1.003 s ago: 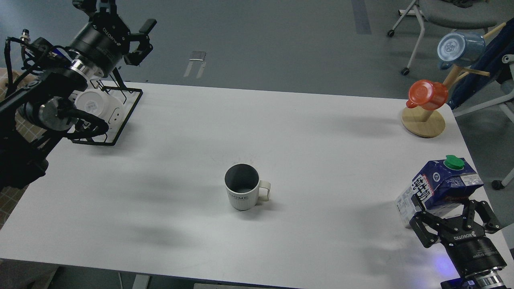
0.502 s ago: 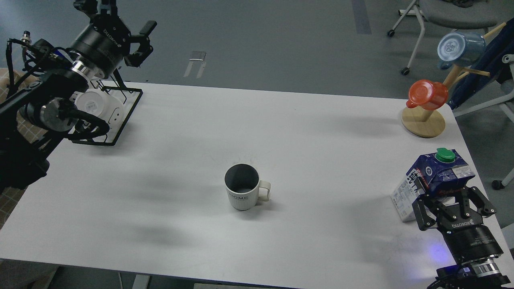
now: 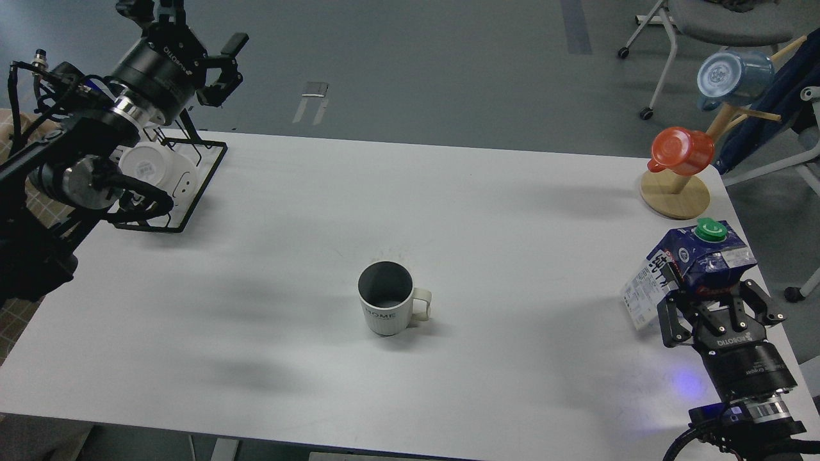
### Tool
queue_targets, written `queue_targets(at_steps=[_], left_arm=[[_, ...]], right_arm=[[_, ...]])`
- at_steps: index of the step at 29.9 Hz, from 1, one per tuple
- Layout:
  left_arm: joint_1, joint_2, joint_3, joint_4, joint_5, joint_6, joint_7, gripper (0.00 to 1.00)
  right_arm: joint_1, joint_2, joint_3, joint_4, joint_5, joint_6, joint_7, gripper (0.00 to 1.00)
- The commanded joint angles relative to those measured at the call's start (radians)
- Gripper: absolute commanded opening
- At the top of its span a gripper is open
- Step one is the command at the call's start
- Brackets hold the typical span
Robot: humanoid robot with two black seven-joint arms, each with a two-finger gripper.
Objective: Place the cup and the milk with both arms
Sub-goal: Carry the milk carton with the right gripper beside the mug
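The cup (image 3: 386,307), a cream-white ribbed mug with a dark inside and "HOME" lettering, stands upright at the table's middle with its handle to the right. No gripper touches it. The milk (image 3: 698,262), a dark blue and white carton with a green cap, is at the table's right edge, tilted. My right gripper (image 3: 712,306) is shut on its lower part, coming from the near side. My left gripper (image 3: 187,29) is open and empty, high above the table's far left corner, far from the cup.
A black wire rack (image 3: 195,182) with plain white mugs (image 3: 150,168) sits at the far left, under my left arm. A wooden stand (image 3: 676,195) with an orange cup (image 3: 682,150) and a blue cup (image 3: 733,77) stands far right. An office chair (image 3: 724,19) is behind the table.
My right gripper closed on the milk and moved it away from me and slightly left, and the carton now tilts. The left arm and the cup have hardly moved.
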Motion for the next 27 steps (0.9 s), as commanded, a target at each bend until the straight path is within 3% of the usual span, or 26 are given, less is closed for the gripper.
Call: queue_targets(at_steps=[1,6,11,27], left_arm=[[0.003,0.0,0.024,0.005,-0.001,0.0,-0.003,0.98],[0.0,0.014,0.063,0.016,-0.001,0.0,-0.004,0.98],[0.001,0.017,0.064,0.016,-0.001,0.0,-0.003,0.98],[0.004,0.017,0.058,0.026,-0.001,-0.003,-0.009,0.98]], right_arm=[[0.072,0.033,-0.049,0.0,-0.001,0.0,-0.001,0.54],[0.129,0.125,-0.221,-0.015,-0.01,0.0,0.0,0.55],[0.136,0.125,-0.359,-0.037,-0.084,0.0,0.006,0.55],[0.304,0.125,-0.47,-0.207,-0.095,0.0,0.026,0.58]])
